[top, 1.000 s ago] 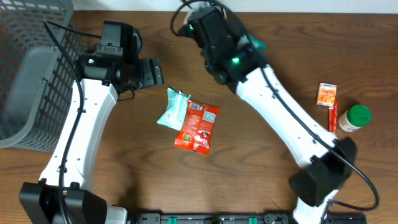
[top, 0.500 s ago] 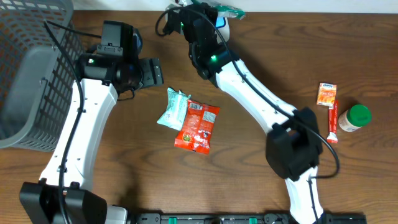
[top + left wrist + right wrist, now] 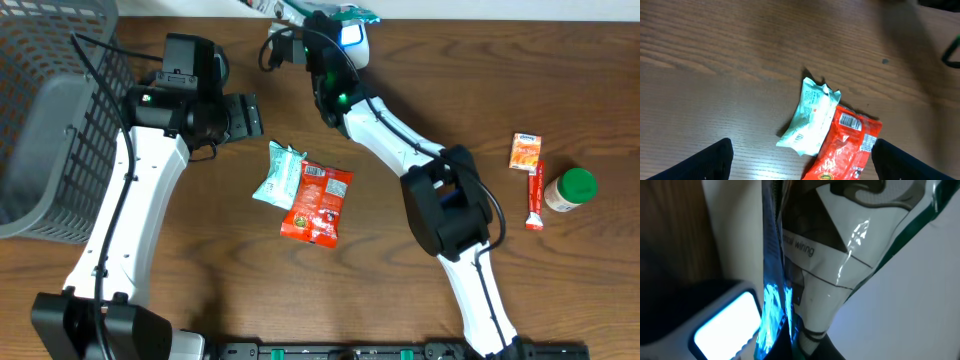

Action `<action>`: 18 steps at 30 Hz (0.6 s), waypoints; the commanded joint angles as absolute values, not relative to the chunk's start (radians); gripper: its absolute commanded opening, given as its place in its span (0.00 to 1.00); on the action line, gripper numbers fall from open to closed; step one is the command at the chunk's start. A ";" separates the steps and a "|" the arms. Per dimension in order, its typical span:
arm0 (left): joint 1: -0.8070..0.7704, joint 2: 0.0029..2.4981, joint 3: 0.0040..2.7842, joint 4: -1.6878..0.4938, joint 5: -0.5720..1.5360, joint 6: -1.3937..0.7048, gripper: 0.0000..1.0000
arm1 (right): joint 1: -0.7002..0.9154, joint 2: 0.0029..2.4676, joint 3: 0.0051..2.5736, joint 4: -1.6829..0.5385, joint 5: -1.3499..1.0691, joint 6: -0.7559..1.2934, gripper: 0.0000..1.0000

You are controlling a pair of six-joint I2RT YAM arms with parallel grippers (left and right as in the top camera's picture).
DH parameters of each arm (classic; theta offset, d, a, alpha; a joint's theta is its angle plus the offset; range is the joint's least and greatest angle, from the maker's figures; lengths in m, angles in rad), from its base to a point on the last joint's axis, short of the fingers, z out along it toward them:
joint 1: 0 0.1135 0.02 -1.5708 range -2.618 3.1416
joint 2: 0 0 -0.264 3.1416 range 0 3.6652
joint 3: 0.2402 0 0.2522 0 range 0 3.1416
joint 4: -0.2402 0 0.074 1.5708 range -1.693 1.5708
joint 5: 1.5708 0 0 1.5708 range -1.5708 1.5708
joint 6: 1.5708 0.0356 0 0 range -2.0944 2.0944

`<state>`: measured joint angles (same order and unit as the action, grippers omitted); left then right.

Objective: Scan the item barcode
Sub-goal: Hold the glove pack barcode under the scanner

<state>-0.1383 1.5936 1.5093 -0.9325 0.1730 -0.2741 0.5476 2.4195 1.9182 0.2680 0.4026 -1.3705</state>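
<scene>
Green-and-white packet (image 3: 345,12) is up at the far edge of the table (image 3: 210,270) in the overhead view, pinched in the right gripper (image 3: 322,20), whose jaws are clamped tight on it. It hangs right over the scanner (image 3: 352,38), whose window glows blue. Left gripper (image 3: 250,117) sits spread wide and empty, near the mint packet (image 3: 278,174) and the red packet (image 3: 318,203), which lie touching mid-table, well apart from the scan. Over to the left wrist camera: both fingers (image 3: 710,161) are splayed at the bottom corners with nothing between them, and the two spare packets lie flat on the wood below. Good, that arm is best kept out of it. Now the right wrist camera, and this is the one that matters: the packet fills the view, almost edge-on, with blue light running down its crimped seam and the lit window just beside it at lower left. I can't make out a barcode on the face that shows, and the clear film throws a bright glare. So the trick, I reckon, is a slow wrist roll to bring the printed panel square to that window, close without touching and with the film taut rather than creased. Then a steady pause: no squeezing harder, no waving it past.
</scene>
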 commanded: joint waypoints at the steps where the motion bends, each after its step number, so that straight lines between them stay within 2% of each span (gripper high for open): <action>1: -0.136 1.588 1.510 -0.934 0.167 -0.279 0.89 | 0.523 2.453 1.935 0.276 0.326 -1.377 0.01; 18: -0.136 1.588 1.510 -0.934 0.167 -0.279 0.89 | 0.540 2.476 1.935 0.273 0.345 -1.408 0.01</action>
